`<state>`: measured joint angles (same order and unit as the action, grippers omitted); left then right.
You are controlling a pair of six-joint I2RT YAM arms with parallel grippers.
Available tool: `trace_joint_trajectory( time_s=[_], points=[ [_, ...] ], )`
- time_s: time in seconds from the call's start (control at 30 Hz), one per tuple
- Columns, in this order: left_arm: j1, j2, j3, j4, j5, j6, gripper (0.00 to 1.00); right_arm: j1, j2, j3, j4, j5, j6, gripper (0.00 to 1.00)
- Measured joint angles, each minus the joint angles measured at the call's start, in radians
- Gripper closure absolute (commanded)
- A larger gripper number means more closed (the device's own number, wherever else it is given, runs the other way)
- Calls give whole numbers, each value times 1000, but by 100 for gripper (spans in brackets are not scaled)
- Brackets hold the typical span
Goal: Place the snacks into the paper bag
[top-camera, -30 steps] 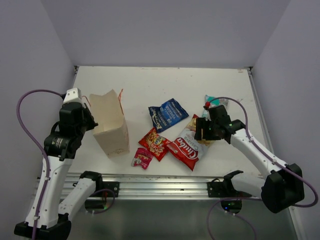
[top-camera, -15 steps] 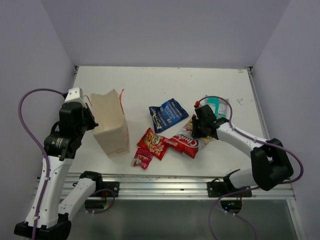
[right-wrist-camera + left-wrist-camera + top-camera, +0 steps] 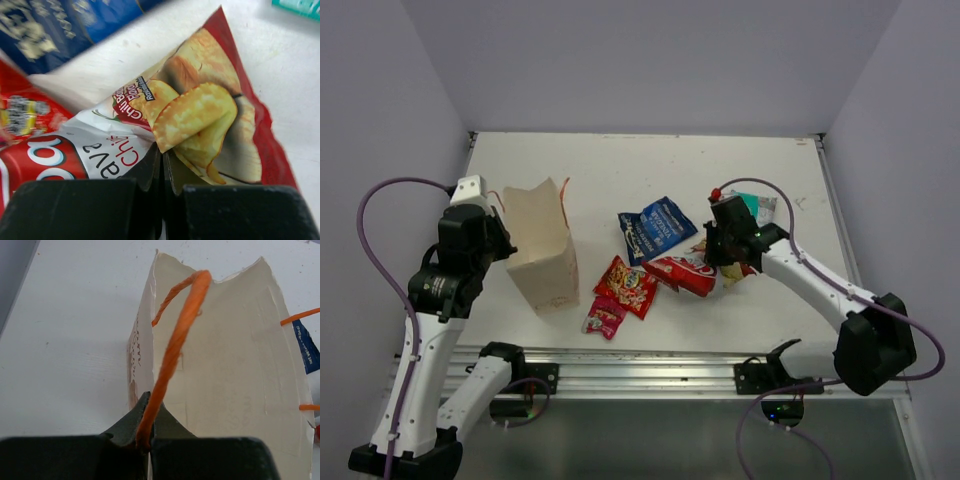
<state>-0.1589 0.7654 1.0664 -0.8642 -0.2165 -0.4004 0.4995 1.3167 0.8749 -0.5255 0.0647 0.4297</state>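
L gripper clamped shut on orange handle of paper bag; bag upright, left side of table. R gripper pinched tight on large chip bag, crumpled, mid-table, just right of red packet. Count: 5 packets, 1 bag. Pink packet nearest; blue packet farther; teal packet partly hidden behind R arm.

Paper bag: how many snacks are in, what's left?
None: all five are outside the paper bag. In hand: left gripper shut on its orange handle, right gripper shut on the chip bag. To go: that, blue packet, red packet, pink packet, teal packet.
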Motion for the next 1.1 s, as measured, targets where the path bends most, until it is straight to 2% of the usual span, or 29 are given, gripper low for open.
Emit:
trace_joint_trajectory(
  time_s=[0.1,0.2,0.37,0.53,0.8,0.9,1.1],
  points=[
    [0,-2,-11,15,9,0,100,18,-18,180,-111,6,-10,100],
    [0,-2,-21,32,25,-1,100,37,-18,360,-142,11,-30,100],
    [-1,-2,-32,51,68,0,100,102,14,546,-182,13,-44,100],
    [-8,0,-35,72,142,9,100,249,183,823,-226,-20,-47,100],
    [-14,0,-35,91,222,27,100,549,583,1558,-259,-61,-76,100],
    [-15,-6,-35,92,235,27,100,598,605,1611,-225,-82,-76,100],
    [-15,-17,-35,92,247,27,100,580,598,1557,-128,-146,-18,100]
  ],
)
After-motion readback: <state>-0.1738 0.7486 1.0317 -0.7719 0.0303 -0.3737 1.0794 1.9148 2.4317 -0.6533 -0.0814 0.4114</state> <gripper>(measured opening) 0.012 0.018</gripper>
